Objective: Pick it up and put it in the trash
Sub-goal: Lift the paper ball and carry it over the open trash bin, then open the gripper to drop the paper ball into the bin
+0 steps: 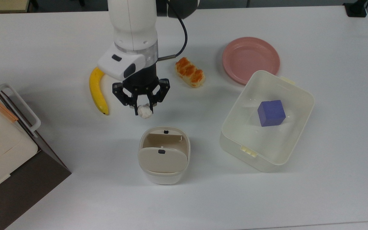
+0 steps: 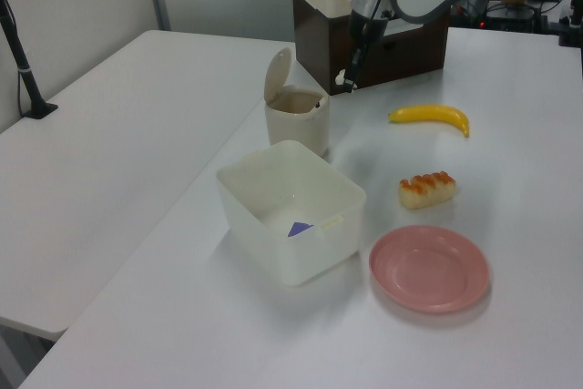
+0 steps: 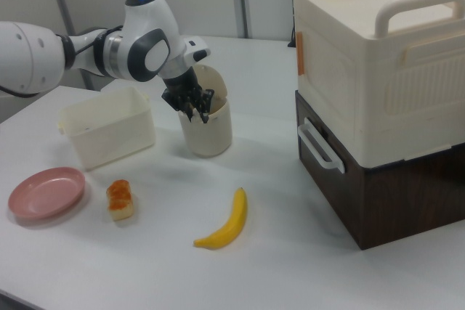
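The small crumpled white paper wad (image 1: 144, 111) hangs in the air, pinched between the black fingers of my gripper (image 1: 143, 109), which is shut on it. In the top view it sits just above the open end of the trash (image 1: 164, 155), a cream-white desktop bin with a beige swing lid tipped up. In the left view my gripper (image 2: 347, 81) hovers to the right of the bin (image 2: 297, 116) and above its rim. In the right view the gripper (image 3: 195, 109) is in front of the bin (image 3: 207, 130), near its top.
A banana (image 1: 96, 91) lies on the top view's left, partly under the arm. An orange-glazed bread roll (image 1: 190, 72), a pink plate (image 1: 250, 59) and a translucent tub (image 1: 267, 120) holding a purple cube (image 1: 271, 112) lie on the top view's right. A stacked cream-and-brown box (image 3: 378, 96) stands at the table's edge.
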`<state>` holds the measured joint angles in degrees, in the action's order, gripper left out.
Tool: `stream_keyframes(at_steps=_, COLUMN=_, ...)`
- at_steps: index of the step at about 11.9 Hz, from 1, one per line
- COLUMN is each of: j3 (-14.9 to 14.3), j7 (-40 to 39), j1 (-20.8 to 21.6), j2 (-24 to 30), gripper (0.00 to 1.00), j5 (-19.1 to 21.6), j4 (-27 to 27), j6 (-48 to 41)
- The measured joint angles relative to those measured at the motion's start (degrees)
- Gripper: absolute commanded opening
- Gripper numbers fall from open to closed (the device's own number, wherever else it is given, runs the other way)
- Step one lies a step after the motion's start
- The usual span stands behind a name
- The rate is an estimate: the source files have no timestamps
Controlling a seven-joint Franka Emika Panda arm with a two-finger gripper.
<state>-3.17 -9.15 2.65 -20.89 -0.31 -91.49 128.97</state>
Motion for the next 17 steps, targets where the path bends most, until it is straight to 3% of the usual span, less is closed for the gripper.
stream_keyframes(at_steps=5, j3=0.19, j7=0.9, j1=0.09, j2=-6.19, gripper=0.36, j5=0.0, j4=10.31, j6=0.01)
stream_keyframes(at_steps=13, j3=0.53, j7=0.96, j1=3.16, j2=-11.11, gripper=0.37, j5=-0.07, j4=11.7, j6=5.83)
stream_keyframes(at_steps=14, j3=0.52, j7=0.96, j1=3.19, j2=-11.1, gripper=0.76, j5=-0.07, j4=11.79, j6=5.83)
stream_keyframes(at_steps=15, j3=0.52, j7=0.96, j1=3.16, j2=-11.1, gripper=1.0, j5=-0.07, j4=11.89, j6=5.83)
stream_keyframes(at_steps=17, j3=0.52, j7=1.76, j1=3.15, j2=-11.1, gripper=1.0, j5=-0.06, j4=12.0, j6=5.83)
